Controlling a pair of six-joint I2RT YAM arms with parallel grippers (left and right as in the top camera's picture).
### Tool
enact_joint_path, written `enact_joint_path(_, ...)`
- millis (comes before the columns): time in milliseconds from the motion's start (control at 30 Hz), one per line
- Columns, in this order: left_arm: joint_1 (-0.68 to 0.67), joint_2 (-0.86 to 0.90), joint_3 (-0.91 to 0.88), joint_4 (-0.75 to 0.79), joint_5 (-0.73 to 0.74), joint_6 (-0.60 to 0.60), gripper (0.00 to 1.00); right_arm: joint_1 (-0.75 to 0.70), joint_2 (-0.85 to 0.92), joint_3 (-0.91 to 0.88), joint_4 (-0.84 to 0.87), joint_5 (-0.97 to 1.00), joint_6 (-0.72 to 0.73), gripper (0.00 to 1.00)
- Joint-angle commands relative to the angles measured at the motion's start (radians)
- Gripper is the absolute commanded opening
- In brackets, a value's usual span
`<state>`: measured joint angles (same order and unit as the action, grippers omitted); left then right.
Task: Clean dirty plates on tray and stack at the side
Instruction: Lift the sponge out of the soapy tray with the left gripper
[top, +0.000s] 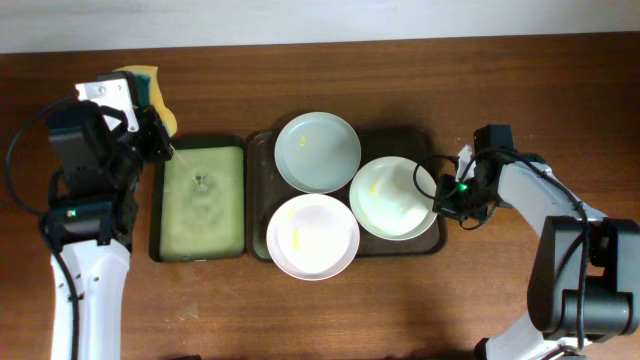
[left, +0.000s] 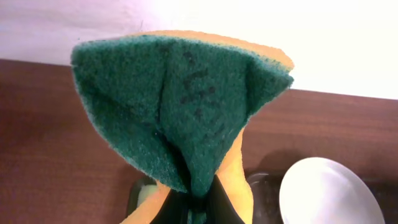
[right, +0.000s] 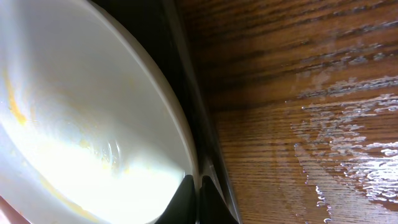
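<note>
green sponge (left: 186, 106) sits pinched in the left gripper (left: 198, 208); right gripper (right: 199, 199) clamps the rightmost plate (right: 81, 112) rim on the tray (top: 258, 200).

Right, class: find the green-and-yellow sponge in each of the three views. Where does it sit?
Overhead: sponge at top left, beside the left arm.
Left wrist: fills the centre, green side showing, pinched in the left hand.
Right wrist: not in it; only a plate and the tray.
Shared landmark: the brown wooden table, in all three.
</note>
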<state>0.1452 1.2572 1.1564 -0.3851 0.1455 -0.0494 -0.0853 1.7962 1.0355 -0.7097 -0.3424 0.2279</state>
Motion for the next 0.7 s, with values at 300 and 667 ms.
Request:
enact_joint_path(300, -0.001, 0.005, 0.006, 0.018, 0.000, -0.010, 0.00, 0.001, -0.008, -0.005, 0.000, 0.013, -0.002, 0.04)
enact_joint_path(667, -0.001, 0.005, 0.006, 0.017, 0.000, -0.010, 0.00, 0.001, -0.008, -0.005, 0.000, 0.013, -0.002, 0.04)
